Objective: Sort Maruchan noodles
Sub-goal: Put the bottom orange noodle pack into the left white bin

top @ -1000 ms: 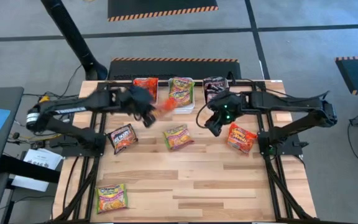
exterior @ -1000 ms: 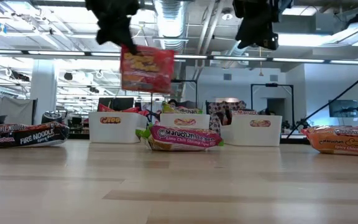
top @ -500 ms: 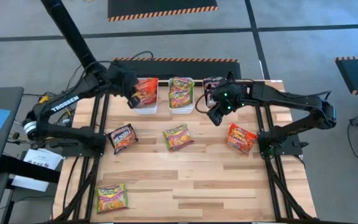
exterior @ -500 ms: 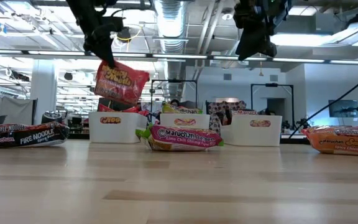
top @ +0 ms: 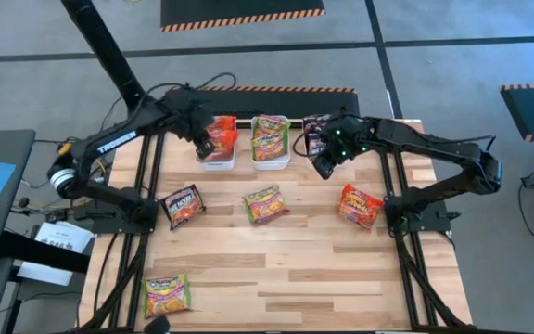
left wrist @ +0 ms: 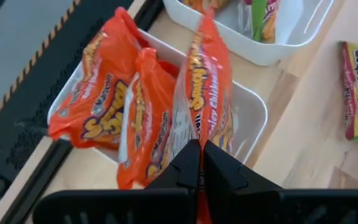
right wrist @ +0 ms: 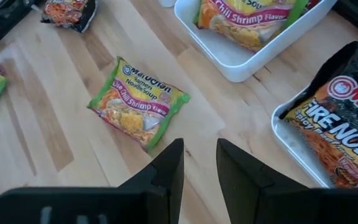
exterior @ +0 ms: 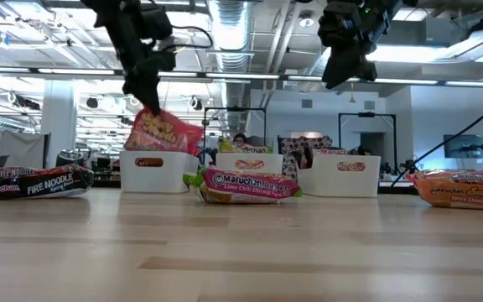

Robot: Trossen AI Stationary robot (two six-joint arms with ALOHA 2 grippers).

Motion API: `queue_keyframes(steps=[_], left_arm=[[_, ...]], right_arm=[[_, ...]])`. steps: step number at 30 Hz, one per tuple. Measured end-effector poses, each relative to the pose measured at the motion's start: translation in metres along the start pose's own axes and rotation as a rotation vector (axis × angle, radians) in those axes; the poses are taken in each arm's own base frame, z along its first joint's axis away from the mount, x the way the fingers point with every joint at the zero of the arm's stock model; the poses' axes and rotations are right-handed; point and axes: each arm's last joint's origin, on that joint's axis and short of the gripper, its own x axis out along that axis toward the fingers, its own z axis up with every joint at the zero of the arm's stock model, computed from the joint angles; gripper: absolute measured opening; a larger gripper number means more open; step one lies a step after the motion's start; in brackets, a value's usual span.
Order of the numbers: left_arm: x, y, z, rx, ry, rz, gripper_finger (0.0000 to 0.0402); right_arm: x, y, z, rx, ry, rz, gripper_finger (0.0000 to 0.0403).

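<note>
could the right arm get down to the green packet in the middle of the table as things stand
Probably yes. The right end effector hangs open and empty above the table, and the green packet lies flat on bare wood, apart from the bins and other packets. The left end effector is off at the left bin.

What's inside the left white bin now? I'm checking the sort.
Red-orange packets stand in the left bin; the left gripper holds another above. The bin's floor is only partly covered.
</note>
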Motion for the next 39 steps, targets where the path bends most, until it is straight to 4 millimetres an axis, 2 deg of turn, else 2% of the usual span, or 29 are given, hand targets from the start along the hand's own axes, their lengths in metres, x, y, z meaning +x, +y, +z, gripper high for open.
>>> queue_keyframes(steps=[7,14,23,32,39], left_arm=[[0.032,0.004,0.004,-0.004,0.068,0.075,0.0],[0.048,0.005,0.003,-0.012,0.123,0.095,0.0],[0.048,0.008,0.001,-0.06,0.13,0.089,0.0013],[0.046,0.009,0.002,-0.107,0.123,0.02,0.0088],[0.018,0.014,0.03,-0.136,0.044,0.041,0.0111]], right_arm=[[0.0,-0.001,-0.001,-0.021,0.007,-0.005,0.0118],[0.0,-0.002,-0.004,-0.017,0.041,-0.017,0.0118],[0.0,-0.002,-0.004,-0.015,0.04,-0.016,0.0118],[0.0,-0.002,-0.004,0.001,0.039,-0.018,0.0118],[0.0,-0.005,-0.002,-0.001,0.014,-0.06,0.0118]])
